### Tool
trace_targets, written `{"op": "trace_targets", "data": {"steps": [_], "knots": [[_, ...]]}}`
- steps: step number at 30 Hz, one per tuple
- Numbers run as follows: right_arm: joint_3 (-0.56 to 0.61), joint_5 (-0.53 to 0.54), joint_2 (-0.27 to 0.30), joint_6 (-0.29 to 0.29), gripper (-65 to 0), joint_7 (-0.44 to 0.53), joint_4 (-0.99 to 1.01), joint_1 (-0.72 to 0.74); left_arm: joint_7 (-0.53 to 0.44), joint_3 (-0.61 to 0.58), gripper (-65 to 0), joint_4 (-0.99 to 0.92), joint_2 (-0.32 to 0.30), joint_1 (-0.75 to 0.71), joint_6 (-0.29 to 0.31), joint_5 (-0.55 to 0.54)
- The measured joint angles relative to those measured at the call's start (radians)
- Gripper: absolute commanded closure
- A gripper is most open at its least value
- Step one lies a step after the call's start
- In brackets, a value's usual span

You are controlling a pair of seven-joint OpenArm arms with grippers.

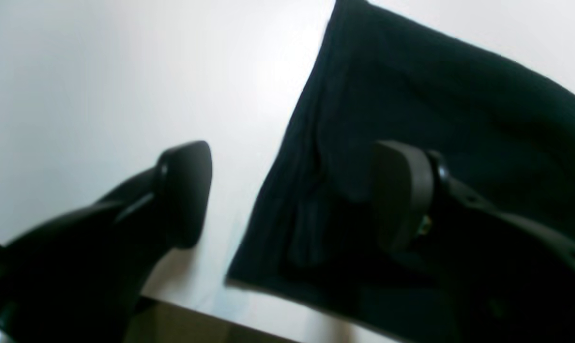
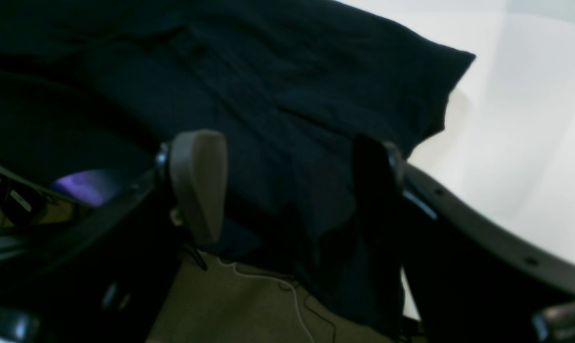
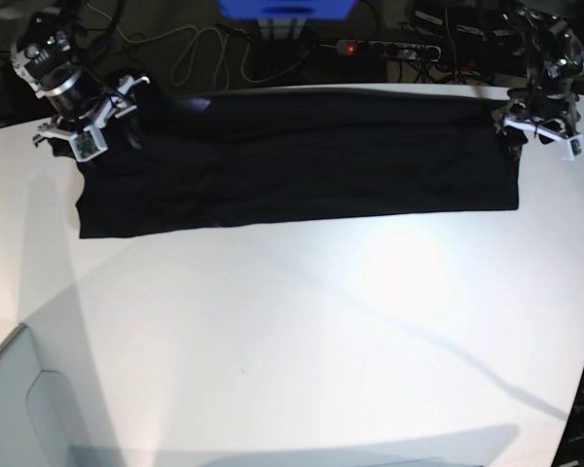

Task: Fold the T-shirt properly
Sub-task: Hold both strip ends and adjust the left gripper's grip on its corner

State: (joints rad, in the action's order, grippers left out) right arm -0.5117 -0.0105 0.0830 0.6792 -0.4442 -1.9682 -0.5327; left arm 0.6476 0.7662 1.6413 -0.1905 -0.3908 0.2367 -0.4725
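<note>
— Now, scanning the base view from its left edge: right gripper point(image 3: 78, 122) hovering over the far-left corner of the T-shirt point(image 3: 302, 161), jaws spread wide, gripping nothing.

— Confirming from the right wrist view? Right gripper point(image 2: 287, 190) standing open, pale finger pad point(image 2: 199, 183) on one side, dark one on the other, black cloth passing beneath the gap and draping over the table's edge. Showing a small purple patch point(image 2: 85, 186) low at the left, blurred, cannot tell what.

— Moving along: T-shirt lying as a long black band across the far side of the white table point(image 3: 292, 331), reaching nearly from one gripper to the other, plain side up, near edge fairly straight.

— Lying flat?

— Mostly; slight wrinkling toward the left end. Behind it, power strip point(image 3: 389, 47) with a red light glowing, and cables point(image 3: 200, 53) trailing.

— And the right end?

— Left gripper point(image 3: 543, 126) hanging at the shirt's far-right corner, jaws also parted, holding nothing. From the left wrist view: left gripper point(image 1: 292, 195) wide open, one finger point(image 1: 185, 190) over bare table point(image 1: 102, 85), the other over cloth, T-shirt point(image 1: 435, 114) corner resting near the table's edge.
</note>
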Motion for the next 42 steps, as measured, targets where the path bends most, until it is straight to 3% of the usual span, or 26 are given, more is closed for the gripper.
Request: {"op": "trace_targets", "data": {"steps": [10, 26, 34, 36, 38, 42], "knots": [[0.0, 0.0, 0.0, 0.0, -40.1, 0.0, 0.0, -0.002, 0.001, -0.023, -48.0, -0.004, 0.0, -0.028, 0.0, 0.005], [0.0, 0.0, 0.0, 0.0, -40.1, 0.0, 0.0, -0.009, 0.0, -0.024, -13.3, -0.04, 0.008, -0.022, 0.0, 0.005], [-0.003, 0.0, 0.0, 0.0, -40.1, 0.0, 0.0, -0.009, -0.026, -0.023, -10.9, -0.095, 0.002, -0.019, 0.003, -0.017], [-0.003, 0.0, 0.0, 0.0, -40.1, 0.0, 0.0, -0.009, -0.028, -0.021, -7.7, -0.098, 0.002, -0.019, 0.003, -0.018], [-0.003, 0.0, 0.0, 0.0, -40.1, 0.0, 0.0, -0.009, -0.032, -0.022, 0.0, -0.098, 0.003, -0.019, 0.004, -0.019], [-0.003, 0.0, 0.0, 0.0, -40.1, 0.0, 0.0, -0.009, -0.029, -0.022, 0.0, -0.095, 0.003, -0.019, 0.003, -0.018]]}}
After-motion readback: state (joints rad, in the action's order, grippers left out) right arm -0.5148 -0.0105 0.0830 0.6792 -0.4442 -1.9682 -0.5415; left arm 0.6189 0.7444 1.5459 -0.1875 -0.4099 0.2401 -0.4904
